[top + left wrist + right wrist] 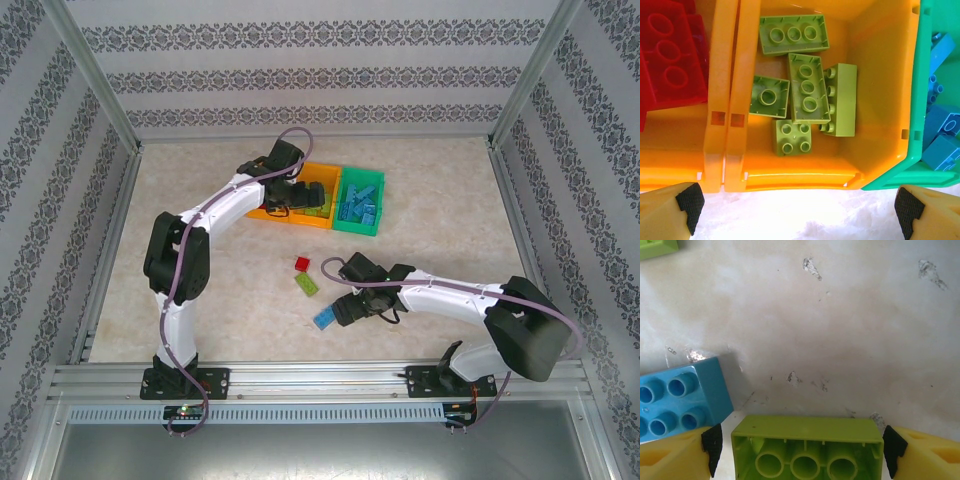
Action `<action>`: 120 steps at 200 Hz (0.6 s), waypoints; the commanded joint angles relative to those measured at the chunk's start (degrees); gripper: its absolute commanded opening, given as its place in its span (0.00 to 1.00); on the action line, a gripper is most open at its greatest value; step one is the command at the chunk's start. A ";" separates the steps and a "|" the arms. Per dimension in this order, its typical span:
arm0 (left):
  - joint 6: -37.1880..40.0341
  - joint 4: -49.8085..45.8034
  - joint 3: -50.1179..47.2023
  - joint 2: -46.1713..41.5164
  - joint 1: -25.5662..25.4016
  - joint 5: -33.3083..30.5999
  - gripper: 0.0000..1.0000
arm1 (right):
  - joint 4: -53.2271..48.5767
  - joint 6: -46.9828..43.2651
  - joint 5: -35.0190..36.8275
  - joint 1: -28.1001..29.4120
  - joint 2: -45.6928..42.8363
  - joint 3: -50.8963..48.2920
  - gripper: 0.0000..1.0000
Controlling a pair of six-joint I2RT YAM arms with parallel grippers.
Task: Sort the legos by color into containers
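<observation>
Lime brick (807, 447) upside down inside right gripper (802, 450), jaws spread, not yet clamped; blue brick (682, 397) just beside.

Lime bricks (807, 87) piled in the middle orange bin (880, 75), blues (944, 125) in the green bin (916, 100) at its 3 o'clock, reds (667, 55) at 9.

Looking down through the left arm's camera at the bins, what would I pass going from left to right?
left orange bin holding red legos → second orange bin holding lime green legos → green bin holding blue legos
</observation>
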 commanded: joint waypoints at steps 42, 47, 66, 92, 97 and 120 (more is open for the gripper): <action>-1.28 2.40 -1.87 -2.38 0.80 0.66 1.00 | -4.48 2.11 0.72 1.46 -0.50 -0.37 0.87; -1.33 2.40 -1.90 -2.46 0.76 0.67 1.00 | -4.57 2.18 0.95 1.52 -0.22 -0.24 0.86; -1.42 2.53 -2.29 -2.53 0.90 0.73 1.00 | -4.66 1.97 1.55 1.64 0.82 0.24 0.82; -1.42 2.58 -2.98 -3.00 0.98 0.53 1.00 | -5.16 1.33 3.30 1.87 0.23 1.03 0.72; -1.46 2.57 -3.19 -3.06 1.06 0.47 1.00 | -5.26 1.22 3.87 1.96 -0.20 1.19 0.70; -1.59 2.71 -4.31 -3.74 1.08 0.08 1.00 | -4.80 1.08 5.96 1.79 -3.12 1.56 0.65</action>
